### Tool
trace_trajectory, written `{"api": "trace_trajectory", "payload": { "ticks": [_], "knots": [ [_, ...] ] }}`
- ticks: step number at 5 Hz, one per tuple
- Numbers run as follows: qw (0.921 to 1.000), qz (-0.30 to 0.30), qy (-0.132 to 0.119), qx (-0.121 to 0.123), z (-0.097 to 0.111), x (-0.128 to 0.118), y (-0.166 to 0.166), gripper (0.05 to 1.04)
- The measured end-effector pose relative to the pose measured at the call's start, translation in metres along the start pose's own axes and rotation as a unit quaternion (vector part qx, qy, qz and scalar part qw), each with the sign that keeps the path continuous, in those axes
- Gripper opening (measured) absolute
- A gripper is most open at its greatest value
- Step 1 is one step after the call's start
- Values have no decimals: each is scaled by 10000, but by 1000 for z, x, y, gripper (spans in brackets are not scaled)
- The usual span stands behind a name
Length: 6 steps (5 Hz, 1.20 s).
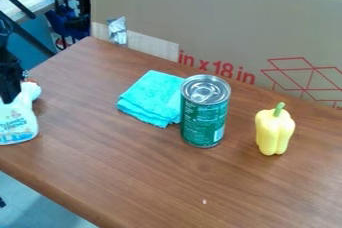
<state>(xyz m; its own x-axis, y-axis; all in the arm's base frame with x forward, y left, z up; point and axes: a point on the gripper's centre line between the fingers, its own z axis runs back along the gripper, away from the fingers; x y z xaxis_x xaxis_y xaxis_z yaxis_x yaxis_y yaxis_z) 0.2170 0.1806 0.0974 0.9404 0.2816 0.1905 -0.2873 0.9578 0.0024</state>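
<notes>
Camera view: Pincer Positioned at the Labelled Bottle

At the far left, the black pincer (9,96) is hanging against the upper part of a white, labelled bottle (16,126). Whether it is opening, closing or gripping cannot be told. The bottle is standing on the left part of the wooden desk (100,172), with a rounded white part (31,90) showing beside its top.

Handling, as judged: the bottle is probably offering smooth, slightly flexible plastic walls; its weight is depending on the unseen fill level. The narrower upper body is presenting the best hold. The broad lower body is likely requiring a wider grip, and the glossy surface may be slipping under light pressure.

To the right, a folded turquoise cloth (151,98) is lying partly behind an upright green can (204,122). Farther right, a yellow pepper (274,132) is standing stem up. A cardboard panel (234,22) is rising behind the desk.
</notes>
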Motion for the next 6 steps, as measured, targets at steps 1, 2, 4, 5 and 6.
{"api": "trace_trajectory", "payload": {
  "ticks": [1, 2, 4, 5, 6],
  "knots": [
    [9999, -8, -68, -103, 10, -1, -12, 388],
    [9996, -205, -138, -119, 27, 2, -31, 385],
    [9942, -933, -213, -483, 38, 18, -79, 385],
    [9742, -2151, 535, -419, 24, 44, -139, 385],
    [9377, -3310, 913, -530, 12, 49, -202, 383]
  ]
}}
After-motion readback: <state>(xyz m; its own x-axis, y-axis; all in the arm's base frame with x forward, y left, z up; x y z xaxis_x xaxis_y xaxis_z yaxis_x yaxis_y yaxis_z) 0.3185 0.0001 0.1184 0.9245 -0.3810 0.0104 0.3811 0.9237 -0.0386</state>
